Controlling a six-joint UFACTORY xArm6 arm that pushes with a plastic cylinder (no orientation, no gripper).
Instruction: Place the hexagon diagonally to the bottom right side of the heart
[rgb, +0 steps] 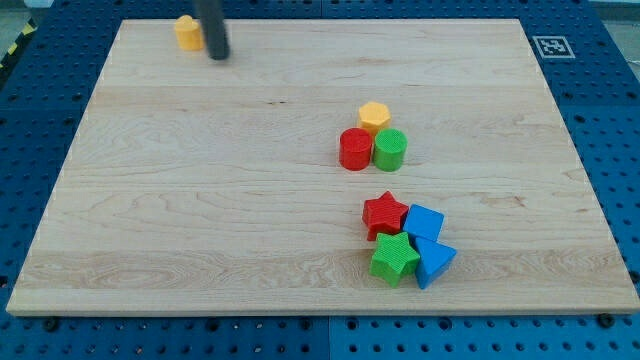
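A yellow hexagon (374, 116) sits right of the board's middle, touching a red cylinder (355, 149) and a green cylinder (389, 150) just below it. An orange-yellow block (187, 32), which looks like a heart, lies near the board's top left edge. My tip (218, 56) rests on the board just to the right of this block and slightly below it, close to it or touching it. The tip is far to the upper left of the hexagon.
A cluster sits at the view's lower right: a red star (385, 214), a blue cube (424, 222), a green star (395, 259) and a blue triangle (434, 262). A tag marker (551, 45) is at the wooden board's (200, 200) top right corner.
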